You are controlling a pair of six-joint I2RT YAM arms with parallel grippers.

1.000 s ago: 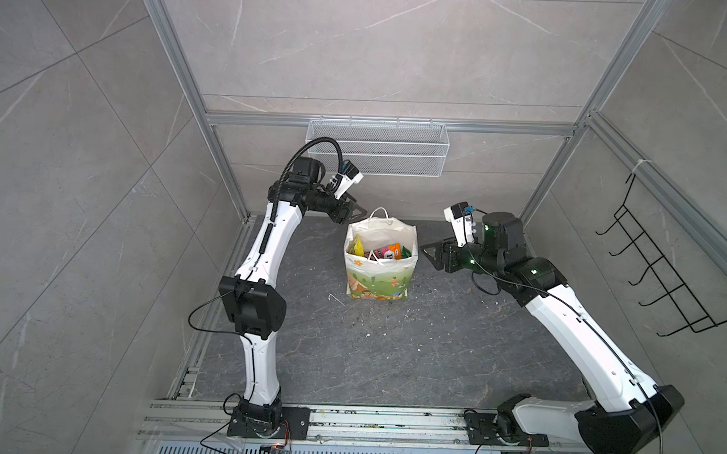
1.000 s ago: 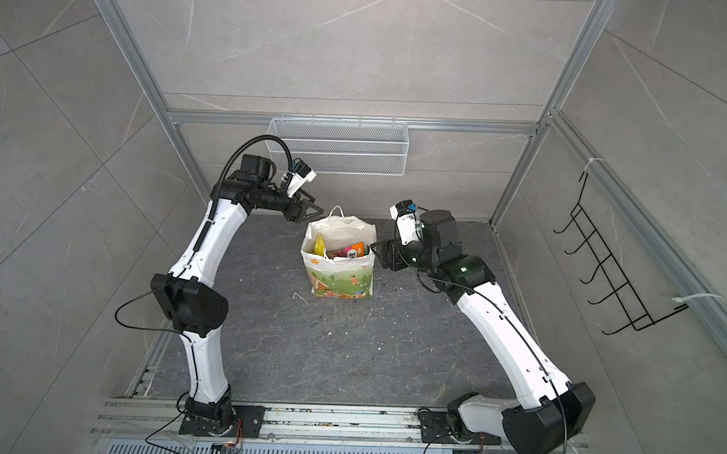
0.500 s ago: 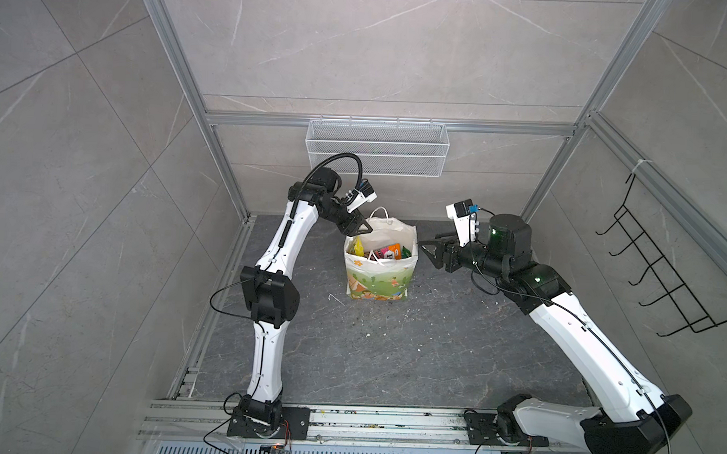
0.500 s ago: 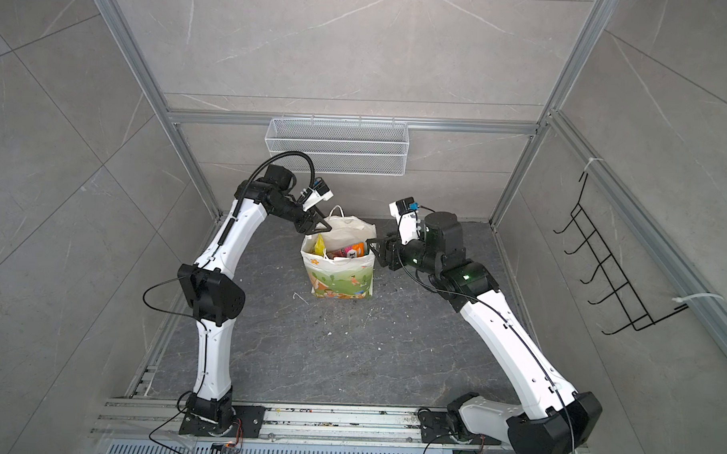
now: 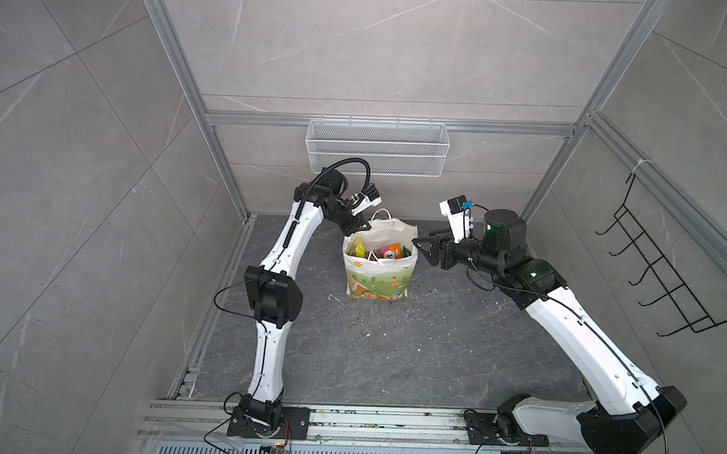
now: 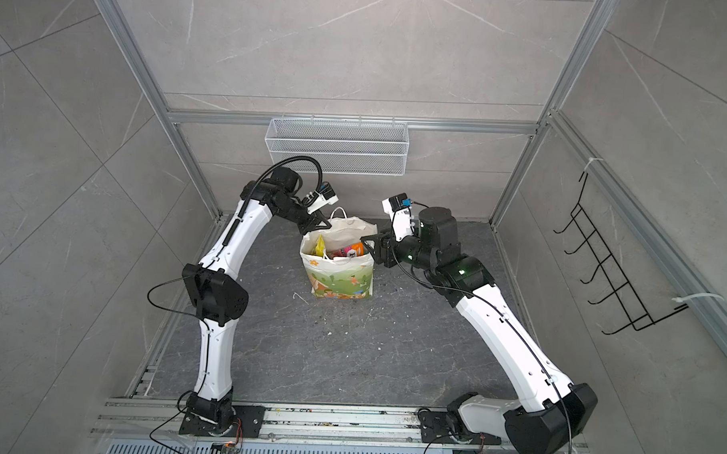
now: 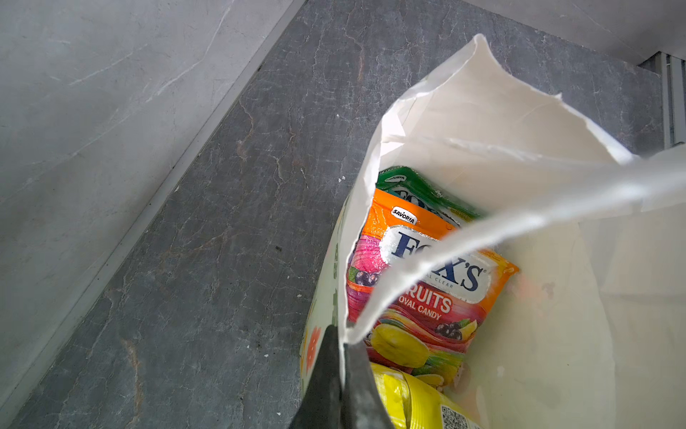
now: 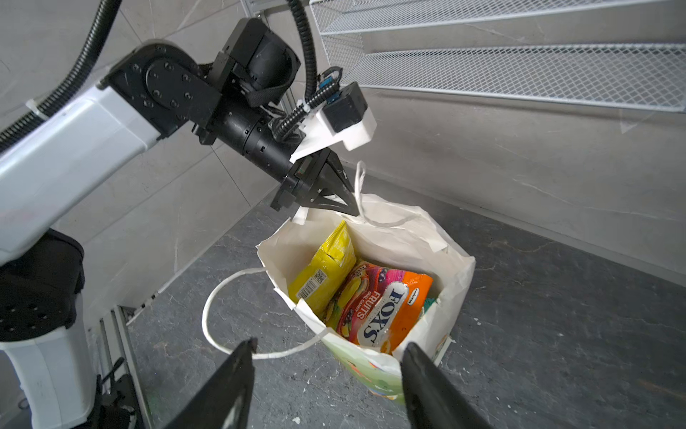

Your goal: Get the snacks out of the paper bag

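Pinching the paper bag (image 5: 378,278) by its rim, the left claw (image 5: 359,229) steadies it as the right claw (image 5: 420,243) hovers alongside.

In both top views the bag stands upright on the floor (image 5: 349,352), the snacks (image 5: 384,251) inside and none out. Left wrist view: the left claw's jaws are together on the thin paper edge, with an orange packet (image 7: 427,293) just below. Right wrist view: the right claw's jaws stand apart beside the mouth, short of that packet and a yellow packet (image 8: 324,267). The packets look light, soft and slick, and the paper flimsy. A packet's top seam is likely the best hold.
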